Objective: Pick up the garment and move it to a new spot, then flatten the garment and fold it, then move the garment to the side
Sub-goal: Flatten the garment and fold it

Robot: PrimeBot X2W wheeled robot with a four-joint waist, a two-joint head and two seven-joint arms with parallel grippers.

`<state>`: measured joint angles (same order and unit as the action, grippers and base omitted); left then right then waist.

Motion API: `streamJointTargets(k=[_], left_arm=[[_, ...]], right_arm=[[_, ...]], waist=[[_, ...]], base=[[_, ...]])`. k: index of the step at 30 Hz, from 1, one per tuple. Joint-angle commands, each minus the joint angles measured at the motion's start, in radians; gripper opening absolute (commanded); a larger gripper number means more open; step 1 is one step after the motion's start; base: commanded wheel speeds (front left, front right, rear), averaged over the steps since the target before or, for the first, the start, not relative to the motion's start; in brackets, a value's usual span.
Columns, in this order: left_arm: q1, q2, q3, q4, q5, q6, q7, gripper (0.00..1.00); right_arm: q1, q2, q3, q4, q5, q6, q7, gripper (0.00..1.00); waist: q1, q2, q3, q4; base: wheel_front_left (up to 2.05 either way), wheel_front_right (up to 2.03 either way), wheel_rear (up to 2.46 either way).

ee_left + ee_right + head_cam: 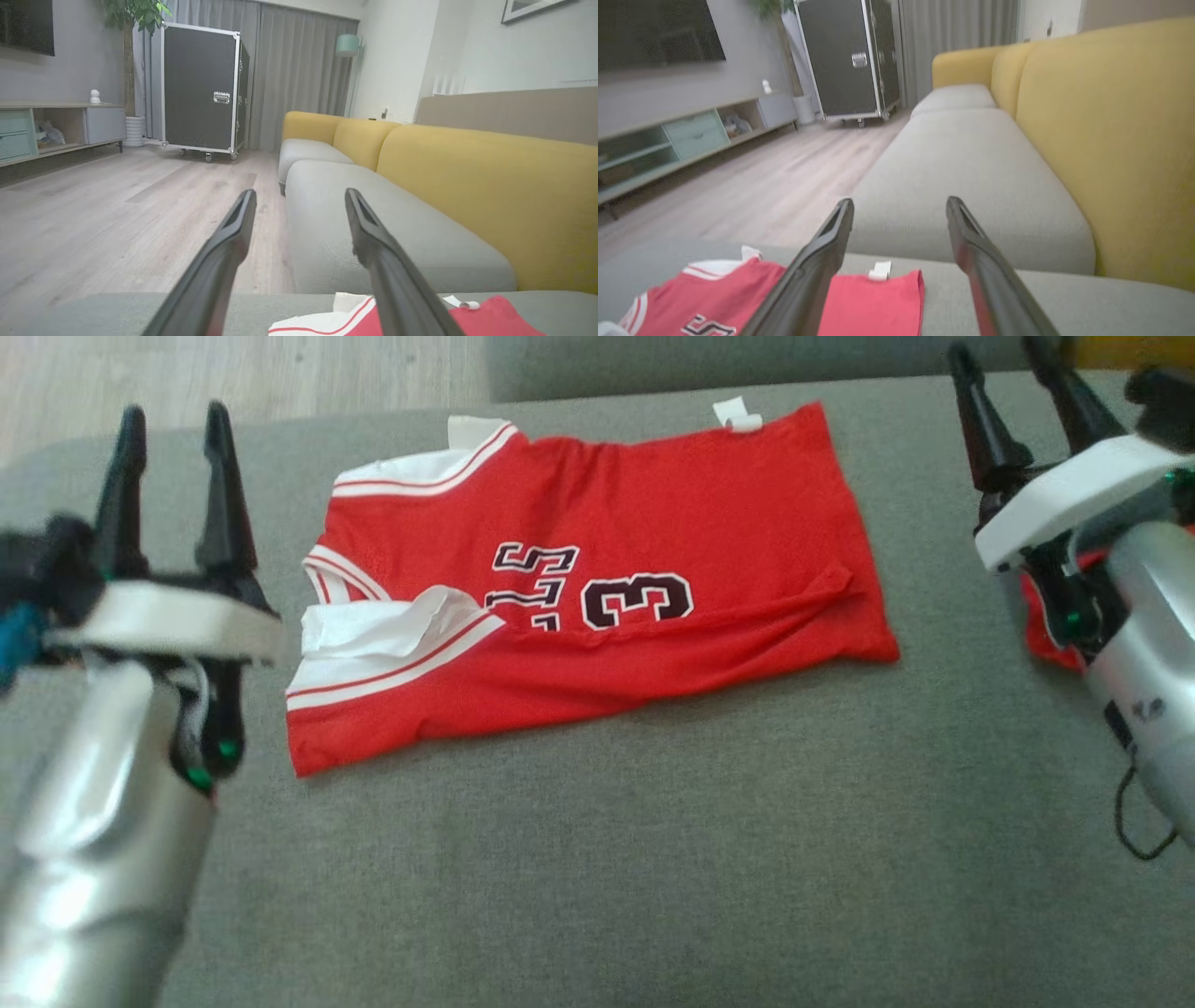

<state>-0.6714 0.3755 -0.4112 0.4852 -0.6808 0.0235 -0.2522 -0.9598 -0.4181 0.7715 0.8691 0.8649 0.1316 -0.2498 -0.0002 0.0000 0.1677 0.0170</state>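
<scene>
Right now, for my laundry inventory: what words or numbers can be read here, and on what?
"3": black white-edged numeral on the red white-trimmed fabric jersey.
Black lettering beside it: cut by the fold, unreadable.
Small white tag at the jersey's far edge: too blurred to read.

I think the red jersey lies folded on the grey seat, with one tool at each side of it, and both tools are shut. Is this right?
One thing is wrong: both tools are open, not shut. The head view shows the left tool and the right tool with fingers well apart. The rest holds: the red jersey lies folded on the grey seat, one tool at each side.
</scene>
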Motion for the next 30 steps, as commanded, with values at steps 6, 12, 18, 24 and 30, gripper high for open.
streamJointTargets(k=[6,12,18,24,30], left_arm=[[0.223,-0.067,0.189,-0.22,0.132,0.031,-0.009,1.0],[0.393,-0.155,0.263,-0.275,0.227,0.023,-0.009,1.0],[0.466,-0.213,0.312,-0.249,0.271,-0.001,-0.009,1.0],[0.44,-0.227,0.331,-0.124,0.31,-0.037,-0.005,1.0],[0.372,-0.214,0.319,0.066,0.307,-0.02,0.103,1.0]], right_arm=[[0.312,0.097,-0.407,-0.248,-0.334,-0.001,-0.012,1.0],[0.534,0.236,-0.6,-0.395,-0.553,-0.001,-0.012,1.0],[0.633,0.313,-0.67,-0.448,-0.624,-0.001,-0.012,1.0],[0.635,0.345,-0.686,-0.488,-0.658,-0.001,-0.012,1.0],[0.613,0.355,-0.67,-0.509,-0.667,-0.001,-0.012,1.0]], waist=[[0.0002,0.0,-0.063,-0.016],[0.0002,0.0,-0.091,-0.017],[0.0002,0.0,-0.093,-0.02],[0.0002,0.0,-0.061,-0.037],[0.0002,0.0,-0.013,-0.062]], base=[[0.0,0.0,0.0],[0.0,0.0,0.0],[0.0,0.0,0.0],[0.0,0.0,0.0],[0.0,0.0,0.0]])
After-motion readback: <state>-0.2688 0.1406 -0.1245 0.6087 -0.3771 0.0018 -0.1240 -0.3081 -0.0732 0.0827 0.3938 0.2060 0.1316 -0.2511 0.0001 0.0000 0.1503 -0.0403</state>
